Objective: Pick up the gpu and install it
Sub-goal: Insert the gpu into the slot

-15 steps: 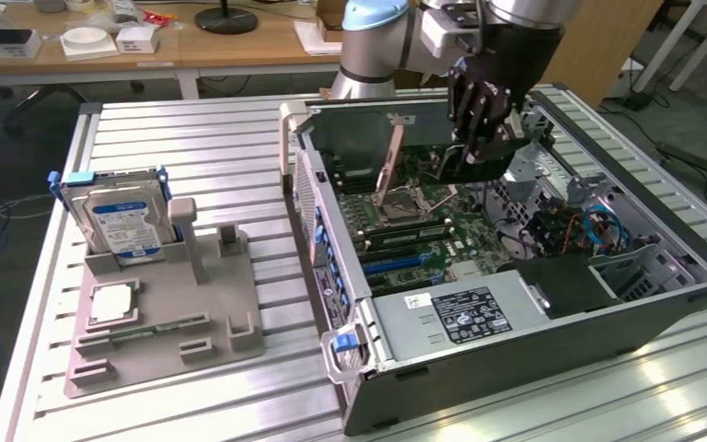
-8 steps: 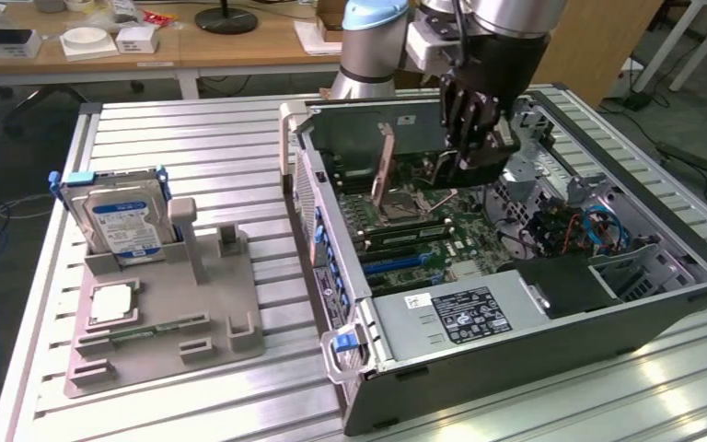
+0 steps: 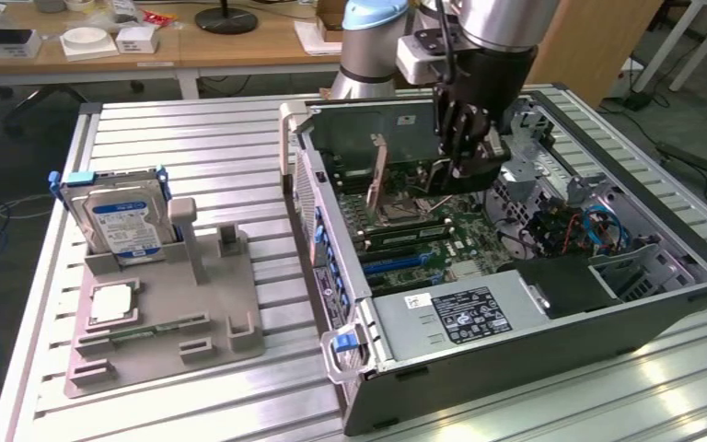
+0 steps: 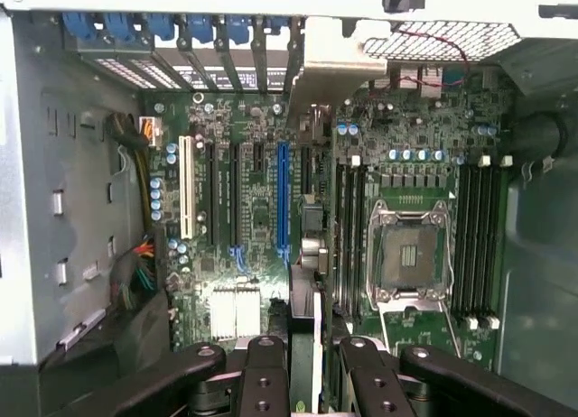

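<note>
"The gpu [image 4: 312,245], where is it?"
"On edge inside the open case [image 3: 538,364], bracket [image 4: 334,74] at its rear wall, between the blue slot [image 4: 283,191] and the memory slots [image 4: 350,236]."
"What crowds it?"
"Those slots and the CPU socket [image 4: 411,254]. The gripper [image 3: 467,180] hangs over its free end; whether it grips, I cannot tell."
"Its look?"
"Thin, dark, edge-on; the bracket is silver."

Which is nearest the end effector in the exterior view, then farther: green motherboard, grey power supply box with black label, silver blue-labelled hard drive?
From the end effector:
1. Green motherboard, right underneath, inside the computer case.
2. Grey power supply box with black label, at the end toward the camera.
3. Silver blue-labelled hard drive, outside, on the exterior view's left.
</note>
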